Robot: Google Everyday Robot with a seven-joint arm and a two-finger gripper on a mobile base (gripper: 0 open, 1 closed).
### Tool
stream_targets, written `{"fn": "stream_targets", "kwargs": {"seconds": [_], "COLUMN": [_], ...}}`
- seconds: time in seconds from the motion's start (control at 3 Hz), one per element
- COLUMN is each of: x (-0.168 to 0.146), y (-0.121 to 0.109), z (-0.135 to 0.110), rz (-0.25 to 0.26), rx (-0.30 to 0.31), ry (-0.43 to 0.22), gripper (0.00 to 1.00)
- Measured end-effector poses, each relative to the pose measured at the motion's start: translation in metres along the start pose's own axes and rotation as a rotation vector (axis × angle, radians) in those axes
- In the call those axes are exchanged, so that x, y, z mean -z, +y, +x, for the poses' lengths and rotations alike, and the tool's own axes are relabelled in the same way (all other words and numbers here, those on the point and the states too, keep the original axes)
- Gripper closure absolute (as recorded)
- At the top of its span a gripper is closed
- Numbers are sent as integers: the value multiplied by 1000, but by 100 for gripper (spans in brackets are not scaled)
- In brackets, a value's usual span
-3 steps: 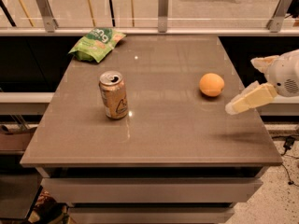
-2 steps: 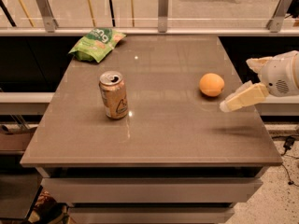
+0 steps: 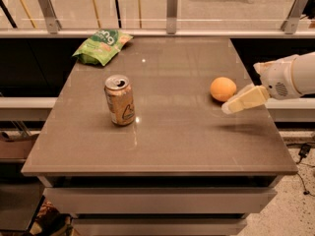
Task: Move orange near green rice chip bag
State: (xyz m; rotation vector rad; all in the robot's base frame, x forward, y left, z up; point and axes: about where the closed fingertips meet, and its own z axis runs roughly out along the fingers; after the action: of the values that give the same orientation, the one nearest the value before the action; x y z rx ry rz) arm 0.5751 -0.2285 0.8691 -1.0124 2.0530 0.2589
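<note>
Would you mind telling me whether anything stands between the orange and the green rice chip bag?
Nothing visible does between the orange and the green rice chip bag; the drink can stands off that line. The gripper hovers beside the orange.

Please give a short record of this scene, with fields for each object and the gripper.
table: brown top, carries three things
orange: right side, on the table, not lifted
green rice chip bag: far left corner, lying
drink can: left of centre, upright
gripper: at right edge, close beside the orange
task: not yet done; orange far from bag
</note>
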Motion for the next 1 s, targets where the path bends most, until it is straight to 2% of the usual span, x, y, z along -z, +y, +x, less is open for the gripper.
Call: {"fn": "stream_targets", "kwargs": {"seconds": [0.67, 1.0], "x": [-21, -21], "y": [-12, -12], "z": [6, 5], "rz": [5, 5], "rx": [-59, -59], "ry": [31, 31], "gripper": [0, 0]}}
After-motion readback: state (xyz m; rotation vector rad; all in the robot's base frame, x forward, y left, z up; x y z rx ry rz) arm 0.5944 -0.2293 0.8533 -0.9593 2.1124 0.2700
